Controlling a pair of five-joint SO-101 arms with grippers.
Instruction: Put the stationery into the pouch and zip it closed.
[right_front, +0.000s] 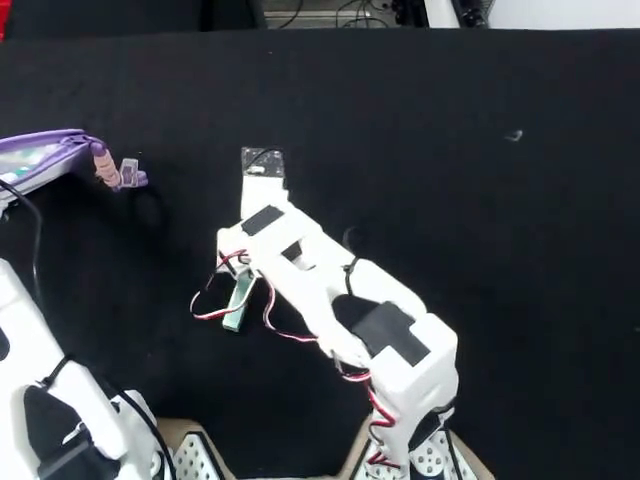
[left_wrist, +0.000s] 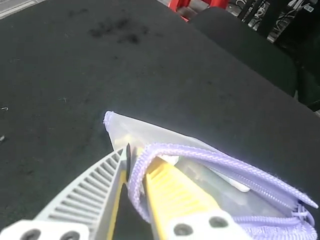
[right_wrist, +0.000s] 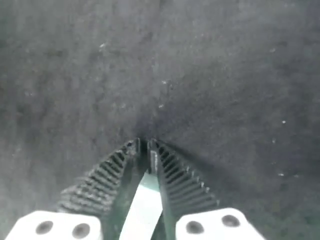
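Status: my left gripper (left_wrist: 137, 156) pinches pouch (left_wrist: 150, 136) rim; right gripper (right_wrist: 142, 143) is shut beside stationery piece (right_wrist: 143, 207), well apart from pouch. Insertion, zipping pending.

White plastic left arm (right_front: 45, 390) and right arm (right_front: 340, 300), black motor blocks (right_front: 385, 330), red-and-white cables (right_front: 375, 403); ribbed fingers (left_wrist: 92, 187), one yellow, the right's perhaps darker grey.

My pouch (right_front: 45, 158) — clear, with a lilac zip rim — lies at the table's left edge, rim pinched in my left gripper (left_wrist: 137, 157). The stationery (right_front: 237, 305), a flat pale-green piece, lies on the table by my right gripper (right_wrist: 143, 143), well apart.
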